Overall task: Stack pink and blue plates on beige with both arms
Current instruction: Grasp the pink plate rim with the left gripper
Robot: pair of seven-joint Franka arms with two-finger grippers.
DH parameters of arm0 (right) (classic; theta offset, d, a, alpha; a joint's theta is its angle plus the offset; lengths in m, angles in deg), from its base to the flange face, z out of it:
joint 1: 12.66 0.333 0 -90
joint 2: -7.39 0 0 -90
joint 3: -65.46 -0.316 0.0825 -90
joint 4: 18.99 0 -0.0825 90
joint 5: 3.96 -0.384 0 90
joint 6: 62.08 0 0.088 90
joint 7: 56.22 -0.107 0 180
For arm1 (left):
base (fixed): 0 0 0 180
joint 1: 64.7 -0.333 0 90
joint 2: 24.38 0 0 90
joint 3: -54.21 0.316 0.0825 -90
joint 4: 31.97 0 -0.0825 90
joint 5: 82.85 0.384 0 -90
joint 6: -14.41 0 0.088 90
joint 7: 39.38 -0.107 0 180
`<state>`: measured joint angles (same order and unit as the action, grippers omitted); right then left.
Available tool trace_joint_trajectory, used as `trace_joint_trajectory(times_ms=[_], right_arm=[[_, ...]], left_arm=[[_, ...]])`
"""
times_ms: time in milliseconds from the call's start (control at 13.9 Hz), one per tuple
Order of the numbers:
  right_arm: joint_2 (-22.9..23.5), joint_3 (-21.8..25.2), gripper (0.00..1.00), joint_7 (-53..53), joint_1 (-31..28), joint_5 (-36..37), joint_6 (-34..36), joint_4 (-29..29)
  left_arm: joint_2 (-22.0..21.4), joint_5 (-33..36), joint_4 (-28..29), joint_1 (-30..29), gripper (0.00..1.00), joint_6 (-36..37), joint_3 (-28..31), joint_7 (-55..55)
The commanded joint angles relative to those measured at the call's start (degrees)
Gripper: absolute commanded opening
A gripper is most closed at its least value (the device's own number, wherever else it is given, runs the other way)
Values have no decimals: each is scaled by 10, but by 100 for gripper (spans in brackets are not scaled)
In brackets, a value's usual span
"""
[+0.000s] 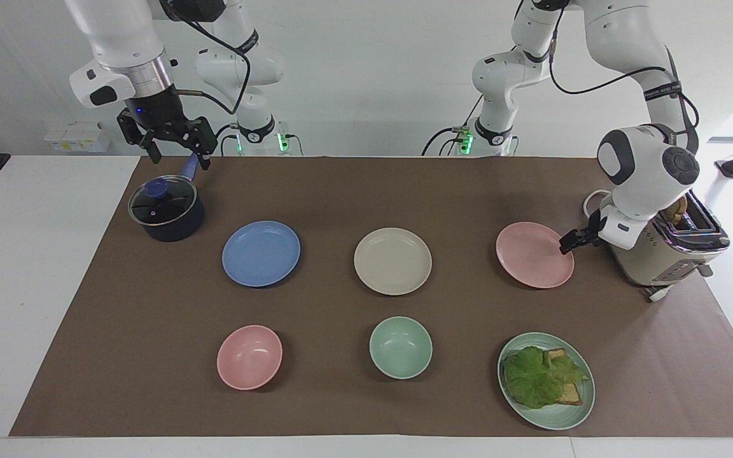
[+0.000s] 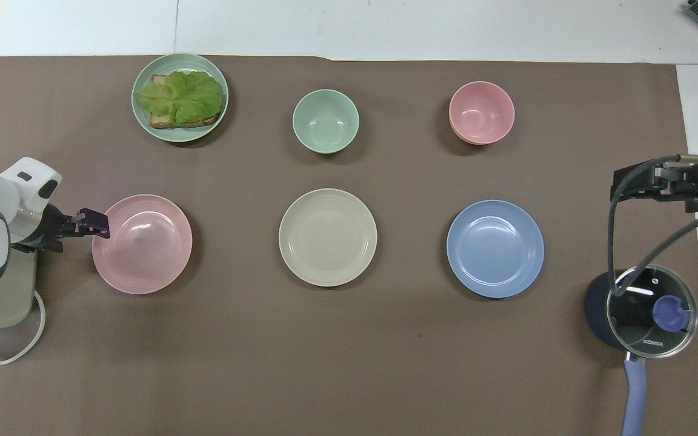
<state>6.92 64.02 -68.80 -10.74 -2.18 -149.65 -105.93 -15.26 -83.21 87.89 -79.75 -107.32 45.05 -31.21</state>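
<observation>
Three plates lie in a row on the brown mat. The pink plate is toward the left arm's end, the beige plate is in the middle, and the blue plate is toward the right arm's end. My left gripper is low at the pink plate's rim, on the toaster's side, open and holding nothing. My right gripper hangs open and empty in the air near the pot.
A dark pot with a glass lid stands near the blue plate. A beige toaster with bread stands beside the pink plate. Farther from the robots are a pink bowl, a green bowl and a green plate with lettuce and toast.
</observation>
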Motion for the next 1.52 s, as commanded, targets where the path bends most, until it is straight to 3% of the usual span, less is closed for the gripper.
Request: trace_joint_trajectory(times_ms=[0,216,289,433,505,722,938,1155,1443], right_arm=[[-11,-1,100,-4,-5,-6,3,-10],[-11,-2,100,-4,-5,-6,3,-10],[-11,-2,100,-4,-5,-6,3,-10],[-11,-1,100,-3,-5,-6,3,-10],[-11,-2,100,-3,-5,-6,3,-10],[-11,-2,100,-3,-5,-6,3,-10],[-11,-2,100,-6,-5,-6,2,-11],[-11,-2,100,-6,-5,-6,2,-11],[-11,-2,100,-5,-5,-7,2,-11]], left_arm=[[-23,3,44,-9,100,-15,-7,60],[-37,0,70,-3,100,-11,-8,106],[-38,-2,71,-1,87,-11,-7,112],[-38,-2,71,-1,35,-9,-7,112],[-38,-2,71,0,20,-7,-7,112],[-38,-2,69,1,0,10,-8,112],[-38,-2,60,1,0,32,-8,106],[-29,-5,12,3,0,104,-11,100],[-36,-66,-70,30,0,207,-21,108]])
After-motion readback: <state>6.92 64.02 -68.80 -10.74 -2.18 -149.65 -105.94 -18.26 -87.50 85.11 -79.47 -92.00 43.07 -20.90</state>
